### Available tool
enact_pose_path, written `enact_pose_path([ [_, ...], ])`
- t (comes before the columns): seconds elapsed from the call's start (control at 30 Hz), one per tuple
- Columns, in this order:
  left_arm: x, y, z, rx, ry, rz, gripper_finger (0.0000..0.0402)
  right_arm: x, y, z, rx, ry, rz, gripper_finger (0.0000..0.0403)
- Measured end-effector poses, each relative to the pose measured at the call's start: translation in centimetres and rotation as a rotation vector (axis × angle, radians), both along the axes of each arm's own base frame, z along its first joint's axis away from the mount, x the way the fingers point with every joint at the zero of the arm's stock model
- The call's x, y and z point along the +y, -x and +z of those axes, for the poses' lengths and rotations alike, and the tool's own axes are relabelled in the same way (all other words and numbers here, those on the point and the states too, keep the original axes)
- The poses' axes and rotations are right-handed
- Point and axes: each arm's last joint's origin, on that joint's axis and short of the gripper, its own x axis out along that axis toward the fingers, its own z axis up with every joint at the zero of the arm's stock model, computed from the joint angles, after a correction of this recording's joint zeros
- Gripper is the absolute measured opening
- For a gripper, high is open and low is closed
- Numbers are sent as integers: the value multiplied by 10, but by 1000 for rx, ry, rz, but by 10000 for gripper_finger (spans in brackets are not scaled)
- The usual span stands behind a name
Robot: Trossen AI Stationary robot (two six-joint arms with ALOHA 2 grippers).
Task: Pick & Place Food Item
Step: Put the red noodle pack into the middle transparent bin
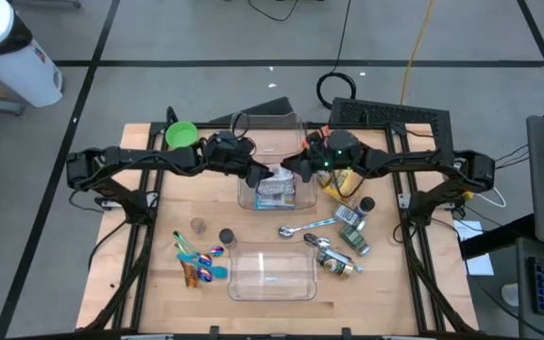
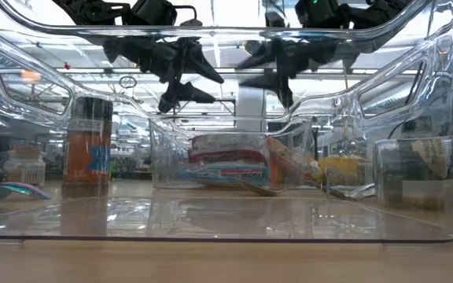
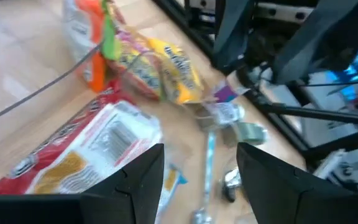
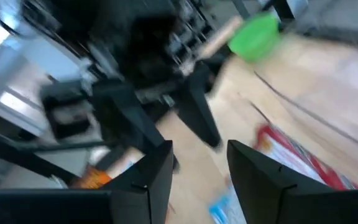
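Wooden table (image 1: 159,283): food packet (image 1: 275,189) lies in clear bin (image 1: 249,200), right gripper (image 1: 300,170) and left gripper (image 1: 258,176) both parted, empty, above it; release looks done, next likely retreat upward.

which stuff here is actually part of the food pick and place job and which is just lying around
Job: food packet, clear bin holding it, left gripper and right gripper above it.

Lying about: green bowl, spoons, metal spoon, empty clear tray, yellow snack bag.
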Motion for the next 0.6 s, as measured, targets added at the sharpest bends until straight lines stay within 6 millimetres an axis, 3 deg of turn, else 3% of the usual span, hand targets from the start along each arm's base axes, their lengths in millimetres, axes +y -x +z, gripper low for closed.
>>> enact_pose_path([
  [0.2,3,3,-5,71,-103,51,209,8,-6,-6,105,74,58,131],
  [0.33,9,1,-3,64,-142,66,209,6,-6,-4,106,93,4,130],
  [0.47,14,-13,-1,130,-165,17,205,3,-4,-6,120,99,-37,130],
  [0.6,14,-35,4,259,-214,-57,174,-1,-2,-8,152,92,-64,130],
])
